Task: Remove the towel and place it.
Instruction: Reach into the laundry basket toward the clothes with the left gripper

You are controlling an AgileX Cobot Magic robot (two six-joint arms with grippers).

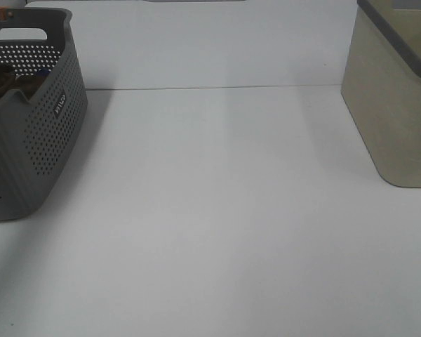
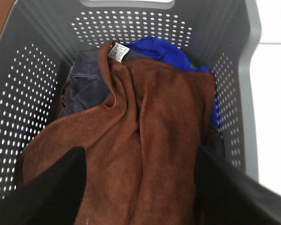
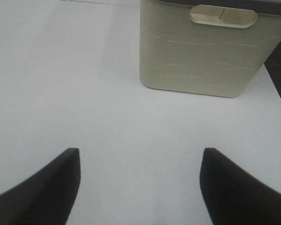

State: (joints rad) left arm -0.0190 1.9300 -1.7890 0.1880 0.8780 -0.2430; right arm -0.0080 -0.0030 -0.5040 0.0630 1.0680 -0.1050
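Because the grey perforated basket [image 1: 49,140], at the high view's left edge, holds the brown towel [image 2: 150,131] on top, the grasp seems pending. Over the towel hangs the left gripper [image 2: 140,150], fingers spread wide, empty; next it should lower and pinch a fold. Equally spread, the right gripper [image 3: 140,150] holds nothing.

Spread wide at the left end effector [image 2: 139,150]; likewise parted, holding nothing, at the right end effector [image 3: 140,150].
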